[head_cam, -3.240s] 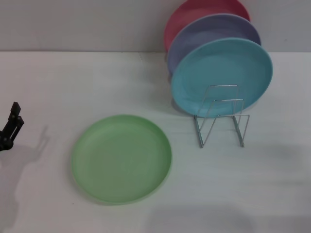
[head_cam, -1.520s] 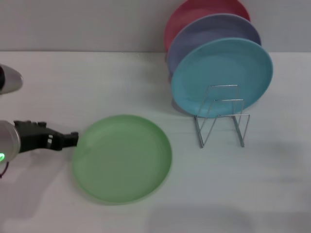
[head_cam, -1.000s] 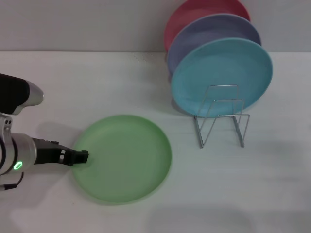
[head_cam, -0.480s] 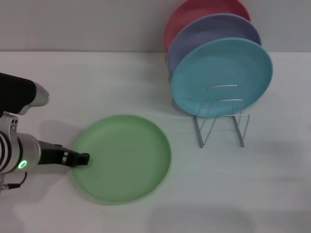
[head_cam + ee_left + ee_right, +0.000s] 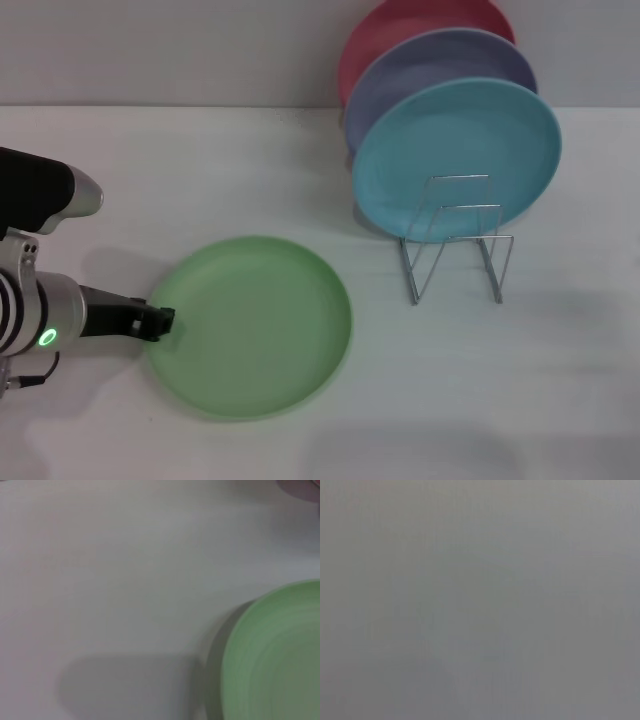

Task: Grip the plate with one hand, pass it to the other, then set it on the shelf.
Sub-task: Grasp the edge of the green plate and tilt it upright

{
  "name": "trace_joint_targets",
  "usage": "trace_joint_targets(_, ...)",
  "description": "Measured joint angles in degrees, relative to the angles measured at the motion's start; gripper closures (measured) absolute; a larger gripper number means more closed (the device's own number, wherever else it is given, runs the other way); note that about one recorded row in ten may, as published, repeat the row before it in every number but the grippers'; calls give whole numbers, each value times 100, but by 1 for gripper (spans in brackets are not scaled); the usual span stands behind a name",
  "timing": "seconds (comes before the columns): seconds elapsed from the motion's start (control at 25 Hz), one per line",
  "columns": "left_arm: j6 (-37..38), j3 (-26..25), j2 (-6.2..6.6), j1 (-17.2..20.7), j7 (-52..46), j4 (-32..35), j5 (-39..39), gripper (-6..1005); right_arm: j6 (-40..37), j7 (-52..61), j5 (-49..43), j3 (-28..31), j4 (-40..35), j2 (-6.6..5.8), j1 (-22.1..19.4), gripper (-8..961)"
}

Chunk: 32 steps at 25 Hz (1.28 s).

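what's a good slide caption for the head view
Left gripper at the light green plate's left rim, wire dish rack behind.

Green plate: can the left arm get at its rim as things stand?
Probably yes. The left gripper is already at the left rim of the green plate, which lies flat on the white table with nothing between them. Whether its fingers have closed on the rim cannot be told.

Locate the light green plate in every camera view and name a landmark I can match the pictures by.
Head view: the green plate lies flat on the white table, lower centre-left, with the left end effector at its left rim.
Left wrist view: only part of the green plate shows, at the lower right corner.
Right wrist view: not in it; just a plain grey blur.
Shared landmark: the plate's curved rim against the white table.
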Motion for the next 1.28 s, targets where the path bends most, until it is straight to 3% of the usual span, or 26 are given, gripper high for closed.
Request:
trace_joint_targets(0.08, 1, 12, 0, -1, 31, 15, -3, 528, 4, -4, 0, 0, 0, 0, -3, 144)
trace_joint_targets(0.2, 4, 39, -2, -20, 60, 23, -10, 773, 10, -6, 0, 0, 0, 0, -7, 144)
trace_joint_targets(0.4, 58, 47, -9, -10, 137, 53, -28, 908, 23, -8, 6, 0, 1, 0, -23, 144)
trace_joint_targets(0.76, 437, -10, 4, 259, 567, 556, -393, 931, 358, -5, 15, -51, 81, 0, -50, 144)
trace_joint_targets(1.08, 639, -233, 8, 390, 906, 1007, -601, 990, 560, 185, 53, -1062, 1922, -5, -374, 143)
trace_joint_targets(1.28, 173, -296, 9, 362, 910, 1068, -595, 1000, 533, 167, 61, -1188, 1929, -19, -261, 143)
